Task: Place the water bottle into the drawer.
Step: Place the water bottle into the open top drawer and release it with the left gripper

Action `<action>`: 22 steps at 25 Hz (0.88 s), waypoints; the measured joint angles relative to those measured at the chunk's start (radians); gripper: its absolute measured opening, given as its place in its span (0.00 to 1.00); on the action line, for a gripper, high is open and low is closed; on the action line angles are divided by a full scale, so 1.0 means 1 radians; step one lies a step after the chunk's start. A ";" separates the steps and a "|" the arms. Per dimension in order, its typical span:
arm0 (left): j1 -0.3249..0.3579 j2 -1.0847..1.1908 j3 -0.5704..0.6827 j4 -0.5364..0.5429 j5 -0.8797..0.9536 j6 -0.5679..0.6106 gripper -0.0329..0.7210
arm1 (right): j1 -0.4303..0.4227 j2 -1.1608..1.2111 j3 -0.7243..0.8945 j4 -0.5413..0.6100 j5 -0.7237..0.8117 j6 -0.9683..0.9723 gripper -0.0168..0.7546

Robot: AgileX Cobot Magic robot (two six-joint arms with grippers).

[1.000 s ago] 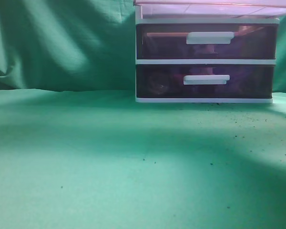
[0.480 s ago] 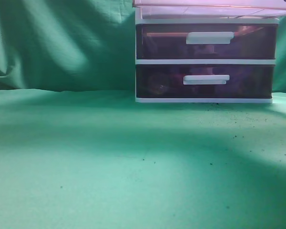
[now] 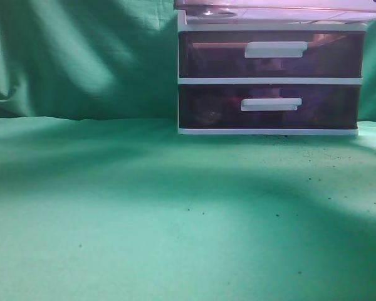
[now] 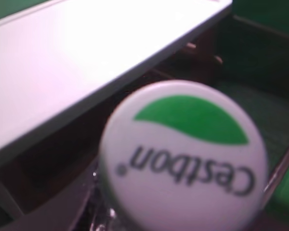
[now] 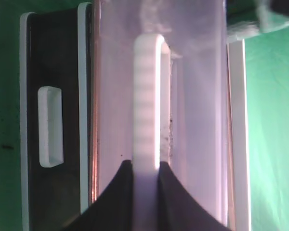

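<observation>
The water bottle (image 4: pixel 183 159) fills the left wrist view, white cap with a green mark toward the camera. It hangs upright over the open drawer's dark inside (image 4: pixel 53 159), beside the unit's white top (image 4: pixel 62 62). My left gripper's fingers are hidden behind the cap. In the exterior view the drawer (image 3: pixel 269 12) is pulled out at the top edge, and a dark round shape (image 3: pixel 216 11) shows through its floor. My right gripper (image 5: pixel 147 192) is shut on the drawer's white bar handle (image 5: pixel 147 96). Neither arm shows in the exterior view.
Two like dark purple drawers (image 3: pixel 269 56) (image 3: pixel 269 105) sit shut beneath, with white handles (image 5: pixel 50 126). The unit stands at the back right on a green cloth (image 3: pixel 144 207). A green curtain (image 3: pixel 81 56) hangs behind.
A dark round shape has appeared through the pulled-out drawer's floor at its left end. The lower drawers and the cloth are unchanged.
</observation>
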 joint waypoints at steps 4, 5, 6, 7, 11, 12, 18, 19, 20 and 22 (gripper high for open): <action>0.000 0.008 -0.005 0.026 0.027 0.000 0.54 | 0.002 0.002 0.000 0.000 0.000 0.000 0.15; 0.000 0.008 -0.008 0.032 0.031 -0.005 0.62 | 0.002 0.002 0.000 0.000 0.000 0.000 0.15; 0.000 0.008 -0.010 0.032 0.037 -0.018 0.72 | 0.002 0.002 0.000 0.000 0.000 0.002 0.15; 0.000 0.007 -0.010 0.032 0.042 -0.028 0.80 | 0.002 0.002 0.000 0.000 0.002 0.004 0.15; 0.000 0.007 -0.010 -0.004 0.046 -0.047 0.90 | 0.002 0.002 0.000 0.000 0.004 0.013 0.15; -0.002 0.005 -0.015 -0.025 0.042 -0.047 0.90 | 0.002 0.002 0.000 0.000 0.004 0.015 0.15; -0.051 -0.004 -0.051 -0.089 -0.117 0.025 0.84 | 0.002 0.002 0.000 0.000 0.005 0.015 0.15; -0.059 -0.004 -0.051 -0.097 -0.139 0.035 0.84 | 0.002 0.002 0.000 0.000 0.005 0.015 0.15; -0.066 0.000 -0.051 -0.100 -0.164 0.043 0.84 | 0.002 0.002 0.000 0.000 0.005 0.015 0.15; -0.079 0.020 -0.051 -0.103 -0.217 0.047 0.84 | 0.002 0.002 0.000 0.000 0.005 0.017 0.15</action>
